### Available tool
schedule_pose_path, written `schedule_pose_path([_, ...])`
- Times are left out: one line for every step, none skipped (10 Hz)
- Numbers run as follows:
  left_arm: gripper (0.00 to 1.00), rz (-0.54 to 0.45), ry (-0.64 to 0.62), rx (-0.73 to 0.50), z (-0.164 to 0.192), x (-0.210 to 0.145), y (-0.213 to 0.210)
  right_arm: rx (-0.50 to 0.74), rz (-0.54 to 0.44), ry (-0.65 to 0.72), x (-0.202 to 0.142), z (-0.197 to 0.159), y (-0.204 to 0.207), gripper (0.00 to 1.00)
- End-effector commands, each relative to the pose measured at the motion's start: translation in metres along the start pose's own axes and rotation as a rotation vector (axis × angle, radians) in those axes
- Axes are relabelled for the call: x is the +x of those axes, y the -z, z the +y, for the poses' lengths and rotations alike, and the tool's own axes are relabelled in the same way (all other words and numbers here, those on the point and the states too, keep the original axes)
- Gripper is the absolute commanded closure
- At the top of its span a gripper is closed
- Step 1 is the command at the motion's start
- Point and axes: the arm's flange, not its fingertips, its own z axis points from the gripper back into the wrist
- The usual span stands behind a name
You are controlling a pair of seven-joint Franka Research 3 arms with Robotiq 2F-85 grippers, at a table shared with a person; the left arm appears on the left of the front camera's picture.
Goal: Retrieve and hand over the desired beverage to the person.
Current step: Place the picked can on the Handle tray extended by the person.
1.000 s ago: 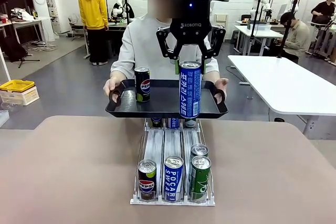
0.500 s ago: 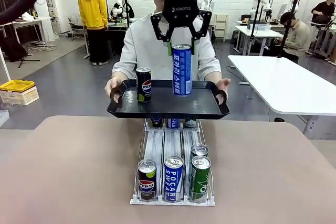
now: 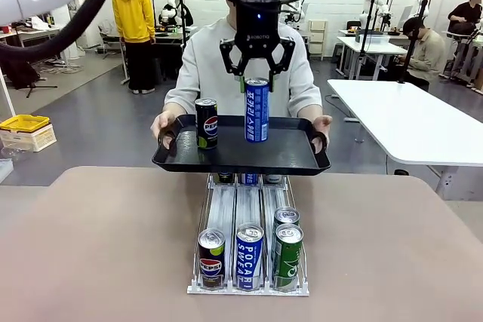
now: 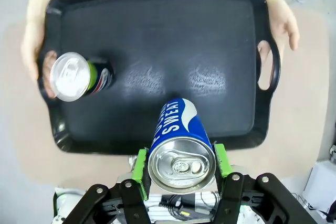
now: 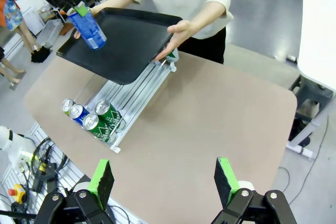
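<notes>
Now the left pincer (image 3: 256, 75) clamps the top of a blue Pocari Sweat can (image 3: 256, 111), its green pads (image 4: 140, 166) pressing either side of the rim, so the can hangs upright over the black tray (image 3: 290, 157), apparently for setting down. The person (image 3: 204, 65) holds that tray level by both handles, above the far end of the can rack (image 3: 249, 209), to receive the drink. One Pepsi can (image 3: 206, 122) already stands on the tray, just left of the held can. At the rack's near end I count four cans: one Pepsi, one Pocari Sweat, two green. The right pincer (image 5: 163, 179) gapes empty above the bench (image 5: 220, 124).
</notes>
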Motion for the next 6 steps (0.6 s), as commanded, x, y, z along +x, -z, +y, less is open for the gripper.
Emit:
schedule_pose_path([0.42, -0.079, 0.03, -0.024, 0.009, -0.002, 0.015, 0.022, -0.007, -0.006, 0.0, 0.0, 0.001, 0.0])
schedule_pose_path([0.42, -0.103, 0.037, -0.037, 0.011, -0.006, 0.025, 0.022, -0.007, -0.006, 0.0, 0.0, 0.001, 0.0])
schedule_pose_path([0.42, -0.114, 0.034, -0.031, 0.012, -0.007, 0.032, 0.022, -0.007, -0.006, 0.0, 0.0, 0.001, 0.0])
schedule_pose_path([0.42, -0.085, 0.02, -0.019, 0.013, -0.007, 0.038, 0.022, -0.007, -0.006, 0.0, 0.0, 0.001, 0.0])
schedule_pose_path([0.42, -0.058, 0.018, -0.016, 0.014, -0.005, 0.041, 0.022, -0.007, -0.006, 0.0, 0.0, 0.001, 0.0])
schedule_pose_path([0.42, -0.052, 0.022, -0.007, 0.014, -0.004, 0.042, 0.022, -0.007, -0.006, 0.0, 0.0, 0.001, 0.0])
